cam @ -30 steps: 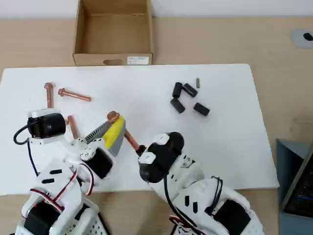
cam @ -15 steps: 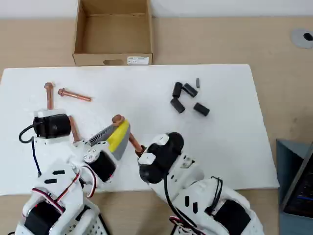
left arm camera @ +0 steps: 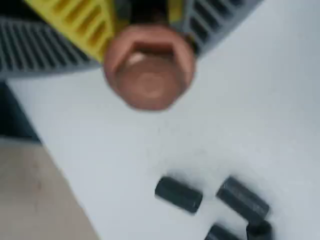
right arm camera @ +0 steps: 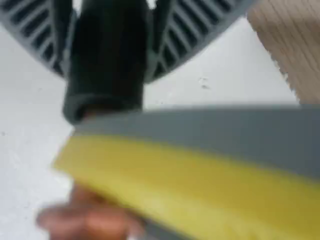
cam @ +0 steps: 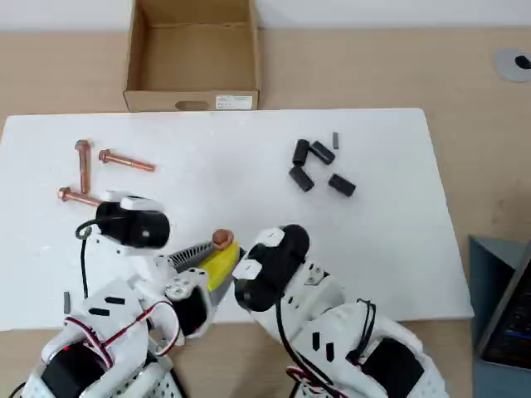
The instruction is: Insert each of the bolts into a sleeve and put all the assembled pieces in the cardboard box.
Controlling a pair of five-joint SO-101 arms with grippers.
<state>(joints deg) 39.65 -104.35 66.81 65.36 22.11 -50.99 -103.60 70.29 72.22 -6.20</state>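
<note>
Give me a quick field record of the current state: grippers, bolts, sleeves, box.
left gripper: shut on held bolt, bolt head facing the wrist camera
right gripper: shut on held sleeve
mating: the two grippers meet near the mat's front edge; insertion cannot be told
loose bolts: three, on the left of the white mat
loose sleeves: four, clustered on the right
cardboard box: empty, beyond the mat

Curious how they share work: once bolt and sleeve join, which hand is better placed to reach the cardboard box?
Probably left: the left hand grips the bolt, and its arm sits more squarely facing the cardboard box. The right hand, holding the sleeve, stands aside.
</note>
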